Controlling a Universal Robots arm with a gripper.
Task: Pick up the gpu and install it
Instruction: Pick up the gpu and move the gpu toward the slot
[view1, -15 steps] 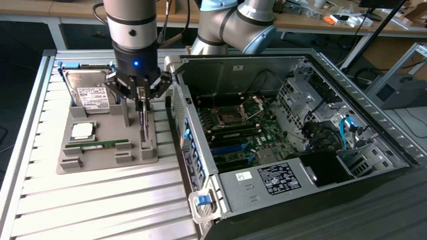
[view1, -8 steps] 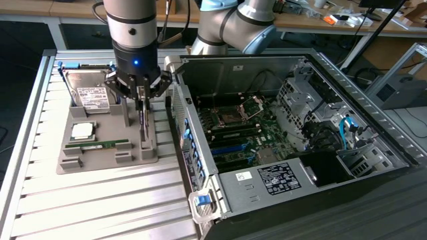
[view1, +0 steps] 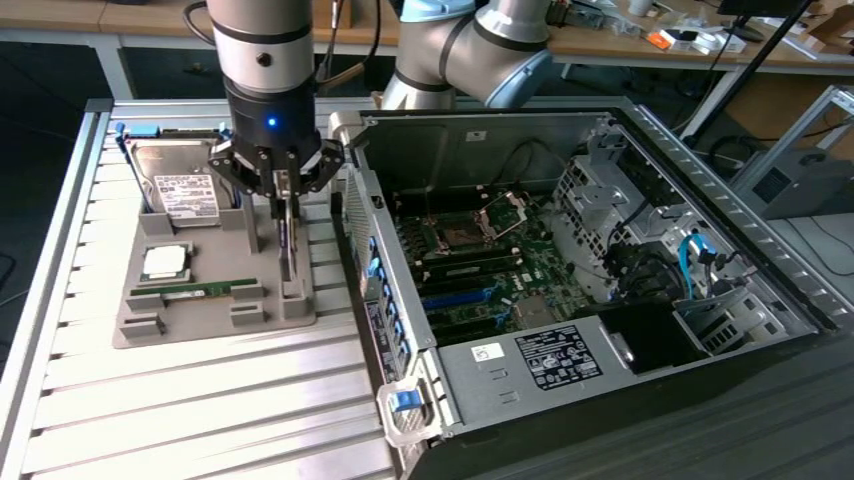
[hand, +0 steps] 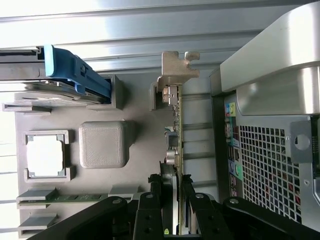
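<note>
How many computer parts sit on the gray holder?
4: hard drive at the far end, processor midway, memory stick nearest, gpu on edge beside the case. None looks hidden.

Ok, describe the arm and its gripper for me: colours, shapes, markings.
The arm is built of round silver-grey tubes with black bands; a joint cap is pale blue. Its black wrist section carries a small glowing blue light. The gripper is black, with jointed linkage fingers fastened by visible round pins.

The pincer (view1: 282, 200) clasps the upright gpu (view1: 286, 260) in the grey holder (view1: 187, 325) beside the open computer case (view1: 467, 130).
</note>
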